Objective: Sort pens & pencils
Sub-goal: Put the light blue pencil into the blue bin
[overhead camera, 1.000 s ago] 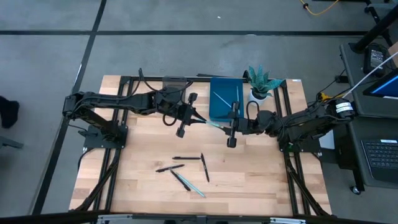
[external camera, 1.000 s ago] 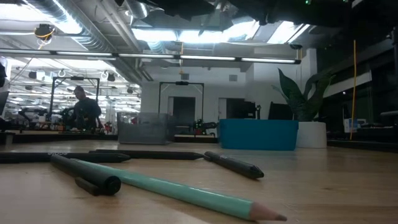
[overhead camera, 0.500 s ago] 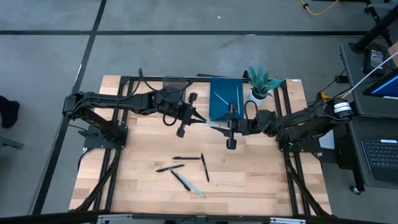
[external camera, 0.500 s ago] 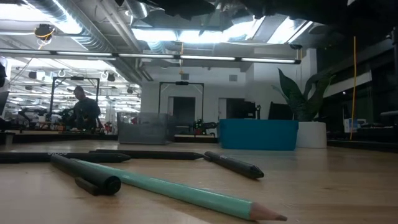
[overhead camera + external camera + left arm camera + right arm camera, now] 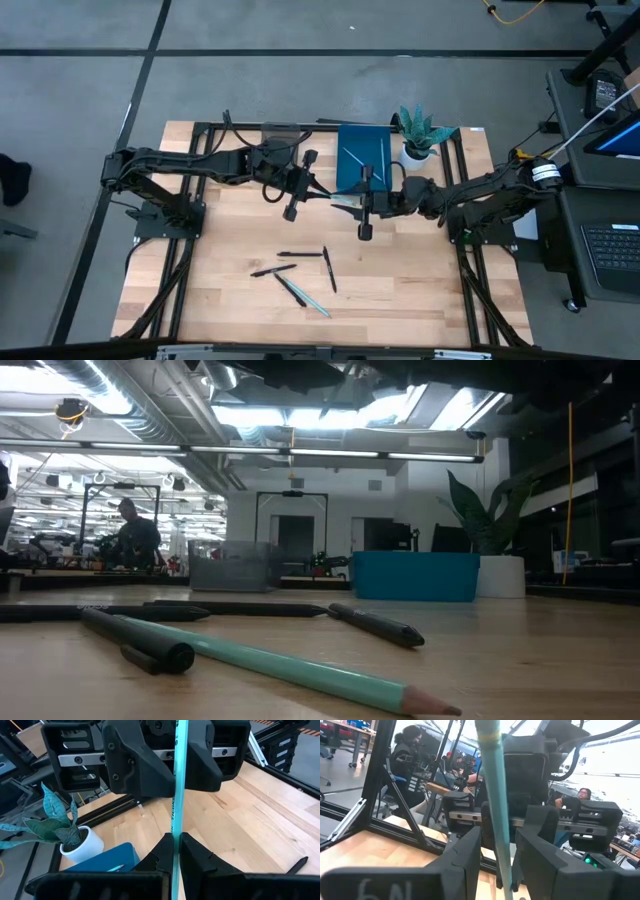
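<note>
My left gripper [image 5: 312, 190] is shut on a pale teal pencil [image 5: 338, 199] held above the table's far middle. My right gripper [image 5: 360, 203] faces it from the table's right, open, its fingers [image 5: 466, 855] on either side of the pencil's free end [image 5: 496, 805]; whether they touch it, I cannot tell. Several black pens [image 5: 300, 254] and one teal pencil [image 5: 316, 304] lie flat on the table's near middle. The low view shows that teal pencil [image 5: 285, 666] and the black pens [image 5: 375, 623] up close. My left gripper pinches the teal pencil between its two fingers [image 5: 165, 851], near the pencil's left end [image 5: 174, 854]. The fingers come level from the table's left and lie along the pencil. The pencil is lifted clear and sticks out toward my right gripper, roughly level.
A blue bin [image 5: 345, 178] with a teal pencil [image 5: 354, 158] inside stands at the far edge, just behind both grippers. A clear bin [image 5: 283, 134] is to its left, a potted plant [image 5: 420, 135] to its right. People sit in the room beyond [image 5: 135, 538].
My right gripper has moved toward the table's left, closing in on my left gripper, so its fingers now stand around the free end of the held pencil. My left gripper and the pencil have kept still.
</note>
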Robot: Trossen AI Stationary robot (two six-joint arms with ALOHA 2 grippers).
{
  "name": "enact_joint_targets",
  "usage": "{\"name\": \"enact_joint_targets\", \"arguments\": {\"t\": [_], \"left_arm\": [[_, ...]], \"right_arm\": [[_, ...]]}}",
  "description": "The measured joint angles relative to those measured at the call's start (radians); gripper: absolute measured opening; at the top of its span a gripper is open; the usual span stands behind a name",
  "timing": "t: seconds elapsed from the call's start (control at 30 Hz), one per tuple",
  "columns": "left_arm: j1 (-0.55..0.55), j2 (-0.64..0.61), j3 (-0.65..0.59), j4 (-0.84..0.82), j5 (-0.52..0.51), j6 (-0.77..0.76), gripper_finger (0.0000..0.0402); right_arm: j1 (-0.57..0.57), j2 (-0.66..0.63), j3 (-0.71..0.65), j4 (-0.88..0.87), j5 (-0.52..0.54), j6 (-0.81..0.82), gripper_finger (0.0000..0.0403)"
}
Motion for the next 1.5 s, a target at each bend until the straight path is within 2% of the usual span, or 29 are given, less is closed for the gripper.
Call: {"name": "enact_joint_targets", "arguments": {"t": [0.27, 0.47, 0.57, 1.23, 1.5], "left_arm": [[0.0, 0.0, 0.0, -0.004, 0.0, 0.0, 0.0014], [0.0, 0.001, 0.0, -0.016, 0.0, -0.001, 0.0014], [0.0, 0.001, 0.0, -0.02, -0.005, -0.005, 0.0014], [-0.013, -0.035, 0.002, -0.015, 0.021, -0.029, 0.0013], [-0.021, -0.062, 0.001, -0.101, 0.005, -0.019, 0.0013]], "right_arm": [[0.0, 0.0, 0.0, -0.017, 0.001, -0.001, 0.0117], [0.0, 0.0, 0.0, -0.021, 0.01, -0.005, 0.0056], [0.001, 0.0, 0.0, -0.021, 0.065, -0.01, 0.0023], [-0.002, 0.0, -0.001, -0.048, 0.106, -0.009, 0.0024], [0.0, 0.0, -0.001, -0.056, 0.101, -0.006, 0.0024]]}}
